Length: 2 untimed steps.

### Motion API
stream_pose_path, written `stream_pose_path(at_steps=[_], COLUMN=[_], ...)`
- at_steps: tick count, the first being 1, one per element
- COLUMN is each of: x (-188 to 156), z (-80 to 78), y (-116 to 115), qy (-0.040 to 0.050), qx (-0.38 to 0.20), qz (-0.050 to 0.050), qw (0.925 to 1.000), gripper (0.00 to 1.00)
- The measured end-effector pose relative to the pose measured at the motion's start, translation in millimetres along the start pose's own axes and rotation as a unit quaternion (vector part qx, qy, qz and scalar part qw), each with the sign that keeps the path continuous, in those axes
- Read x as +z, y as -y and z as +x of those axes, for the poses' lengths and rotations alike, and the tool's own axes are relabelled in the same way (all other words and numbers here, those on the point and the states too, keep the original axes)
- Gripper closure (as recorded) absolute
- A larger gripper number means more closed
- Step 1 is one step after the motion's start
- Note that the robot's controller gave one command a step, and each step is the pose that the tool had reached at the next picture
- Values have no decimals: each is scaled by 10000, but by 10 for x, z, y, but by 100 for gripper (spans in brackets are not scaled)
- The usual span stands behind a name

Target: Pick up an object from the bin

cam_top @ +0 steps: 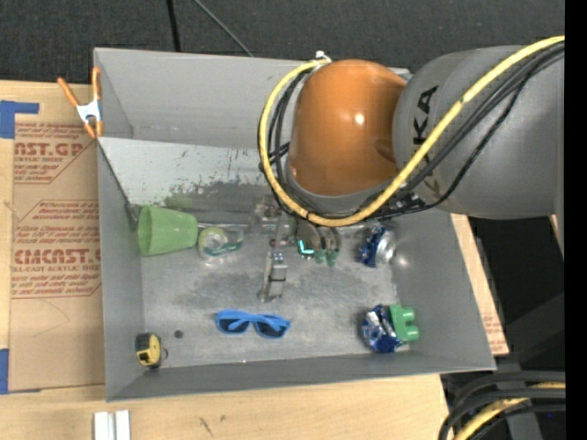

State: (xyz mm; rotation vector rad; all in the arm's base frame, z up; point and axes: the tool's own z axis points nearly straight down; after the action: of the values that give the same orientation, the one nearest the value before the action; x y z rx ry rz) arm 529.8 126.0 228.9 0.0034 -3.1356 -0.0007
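My fingers (pixel 272 284) hang low over the bare middle of the grey bin (pixel 165 168); I cannot tell whether they are spread or pressed together. Nearest lie the blue sunglasses (pixel 252 324), just toward the view's lower edge. A green cup (pixel 167 231) lies tipped over at the left.

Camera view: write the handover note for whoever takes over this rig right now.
Claw: low over bare floor in the middle of the bin. Whether it is open or shut cannot be told, and nothing is seen in it.
Things: blue sunglasses nearest, towards the front wall. Green cup on its side at the left. Yellow tape measure in the front left corner. Blue and green toy at the front right.
Done: nothing lifted yet.
Left: grasp one thing and lift it out.
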Motion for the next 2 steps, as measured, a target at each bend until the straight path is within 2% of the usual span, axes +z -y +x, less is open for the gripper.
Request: stream_pose_path(at_steps=[1, 2], x=[1636, 1589], z=[367, 342], y=[126, 121], qy=[9, 42], qx=[-779, -772], qz=[5, -4], qw=[9970, 9970], gripper=[0, 100])
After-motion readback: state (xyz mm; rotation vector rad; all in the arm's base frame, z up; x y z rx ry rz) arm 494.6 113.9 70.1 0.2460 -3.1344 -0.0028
